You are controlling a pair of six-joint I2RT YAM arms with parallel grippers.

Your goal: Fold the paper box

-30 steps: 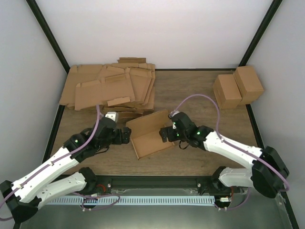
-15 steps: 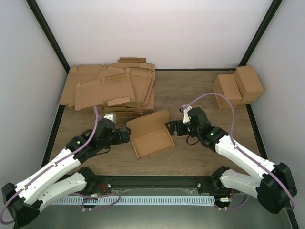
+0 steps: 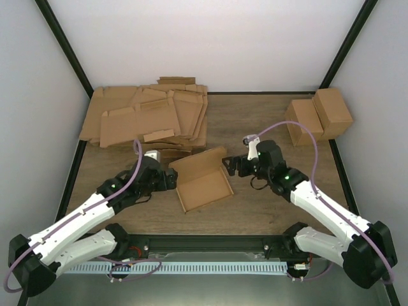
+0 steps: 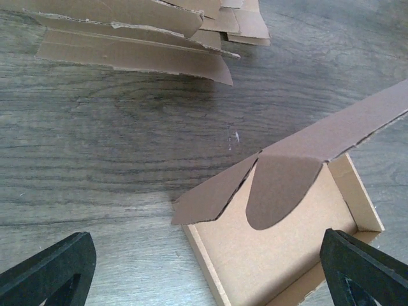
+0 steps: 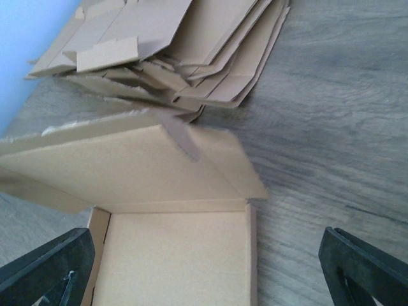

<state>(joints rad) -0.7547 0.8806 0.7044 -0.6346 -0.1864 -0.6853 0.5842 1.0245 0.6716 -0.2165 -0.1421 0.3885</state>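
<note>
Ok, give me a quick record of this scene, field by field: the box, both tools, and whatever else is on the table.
box: paper box, partly folded, back flap raised, mid-table
left: left tool, open, beside the box's left side, empty
right: right tool, open, beside the box's right side, empty
far left: stack of flat cardboard sheets
far right: two folded cartons, side by side
surface: wooden table

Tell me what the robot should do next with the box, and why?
Probably ease the left claw forward to the box's rounded flap and close on it. It and the right claw are open and empty, one on each side of the box, and that flap hangs loose over the tray, not tucked in.
</note>
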